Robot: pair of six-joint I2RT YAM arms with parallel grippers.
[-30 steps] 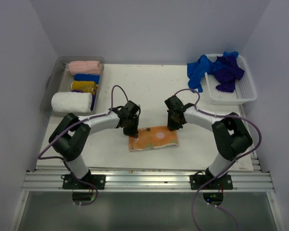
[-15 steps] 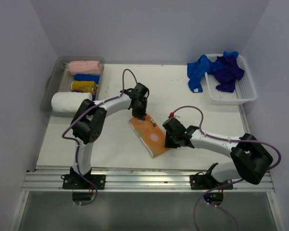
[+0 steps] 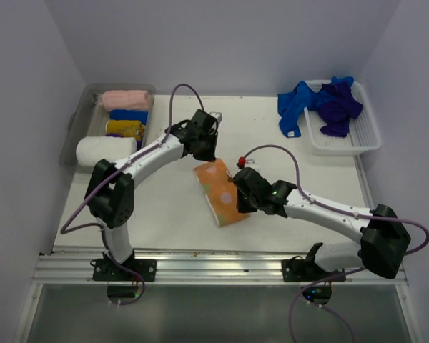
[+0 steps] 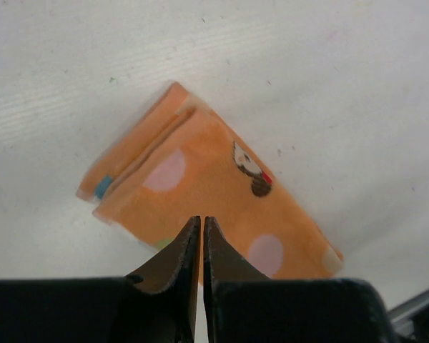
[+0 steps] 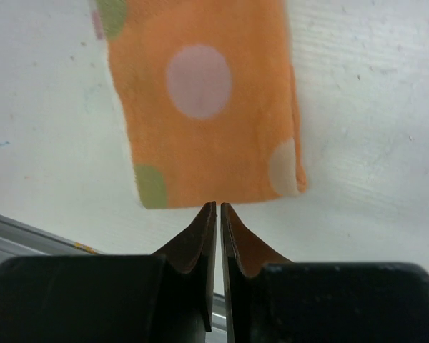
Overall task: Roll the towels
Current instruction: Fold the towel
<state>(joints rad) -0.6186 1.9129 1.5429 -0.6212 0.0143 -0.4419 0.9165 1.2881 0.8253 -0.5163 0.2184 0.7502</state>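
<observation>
A peach-orange towel (image 3: 222,193) with pale dots lies folded into a narrow strip, slanting from the table's middle toward the front edge. My left gripper (image 3: 207,152) hovers at its far end with the jaws shut and nothing between them; in the left wrist view the towel (image 4: 214,207) lies beyond the gripper (image 4: 201,219). My right gripper (image 3: 238,203) is at the strip's near right side, also shut and empty. Its tips (image 5: 217,204) stop just short of the towel's short edge (image 5: 214,107). A royal blue towel (image 3: 294,106) and a dark purple one (image 3: 339,107) sit crumpled in the basket.
The white lattice basket (image 3: 361,139) stands at the back right. A clear bin (image 3: 75,128) at the back left holds rolled towels: pink (image 3: 126,98), blue (image 3: 129,114), yellow (image 3: 125,128) and white (image 3: 106,151). The metal rail (image 3: 214,268) runs along the front edge.
The orange strip has swung from lying crosswise to a steep diagonal. My left gripper went to its far end, my right gripper swept in toward the near end.
</observation>
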